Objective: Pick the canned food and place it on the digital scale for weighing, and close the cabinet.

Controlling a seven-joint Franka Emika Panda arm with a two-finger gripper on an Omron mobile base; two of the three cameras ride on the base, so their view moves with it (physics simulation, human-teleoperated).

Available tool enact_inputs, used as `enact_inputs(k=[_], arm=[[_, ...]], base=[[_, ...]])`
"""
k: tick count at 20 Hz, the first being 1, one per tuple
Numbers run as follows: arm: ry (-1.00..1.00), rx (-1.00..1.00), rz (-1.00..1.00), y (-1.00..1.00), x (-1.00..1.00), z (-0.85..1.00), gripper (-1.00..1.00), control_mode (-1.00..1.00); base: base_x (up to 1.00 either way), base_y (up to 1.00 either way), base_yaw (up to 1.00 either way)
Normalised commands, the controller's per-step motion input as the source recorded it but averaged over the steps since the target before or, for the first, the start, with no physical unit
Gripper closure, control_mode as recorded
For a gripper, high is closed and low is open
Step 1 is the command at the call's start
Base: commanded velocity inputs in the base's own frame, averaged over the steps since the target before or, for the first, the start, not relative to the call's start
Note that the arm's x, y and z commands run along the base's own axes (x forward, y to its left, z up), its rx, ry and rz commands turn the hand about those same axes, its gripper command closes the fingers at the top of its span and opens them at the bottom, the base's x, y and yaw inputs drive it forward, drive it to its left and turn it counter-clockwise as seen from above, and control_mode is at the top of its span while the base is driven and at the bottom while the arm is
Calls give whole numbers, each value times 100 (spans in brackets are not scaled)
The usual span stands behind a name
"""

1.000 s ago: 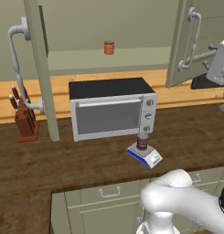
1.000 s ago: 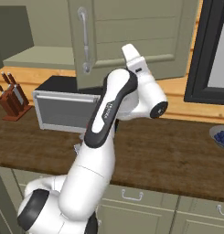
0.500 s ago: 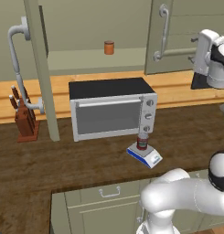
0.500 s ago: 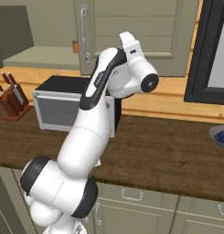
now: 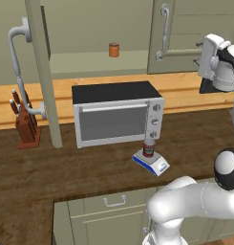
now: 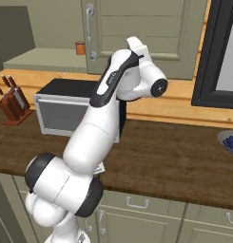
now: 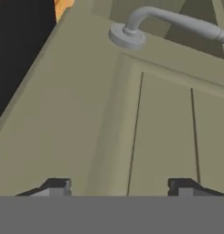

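Small dark red can with black-and-white label sits upright on the flat grey-topped blue-based digital scale, just in front of the silver toaster oven. Two-finger gripper is open, nothing between its tips, facing the olive-green panelled cabinet door near its silver bar handle. Left door stands open.

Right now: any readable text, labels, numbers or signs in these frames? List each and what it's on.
No text can be read anywhere.
canned food: black-and-white label, too small and blurred to read.
digital scale: white front panel, no digits legible.
toaster oven: knobs at the right, no markings legible.
cabinet: plain door panel, no lettering.
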Motion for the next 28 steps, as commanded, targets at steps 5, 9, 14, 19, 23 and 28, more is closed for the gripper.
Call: enact_inputs(k=[5, 9, 14, 19, 23, 28], arm=[[-10, 0, 0, 10, 86, -89, -100, -100], [-14, 3, 0, 0, 50, -37, -100, -100], [1, 5, 0, -2, -41, 45, -100, -100], [5, 1, 0, -3, -75, 60, -100, -100], [-1, -7, 0, -13, -100, 32, -100, -100], [8, 5, 5, -12, -98, 60, -100, -100]], base=[[0, 0, 0], [0, 0, 0], [0, 0, 0], [0, 0, 0], [0, 0, 0], [0, 0, 0]])
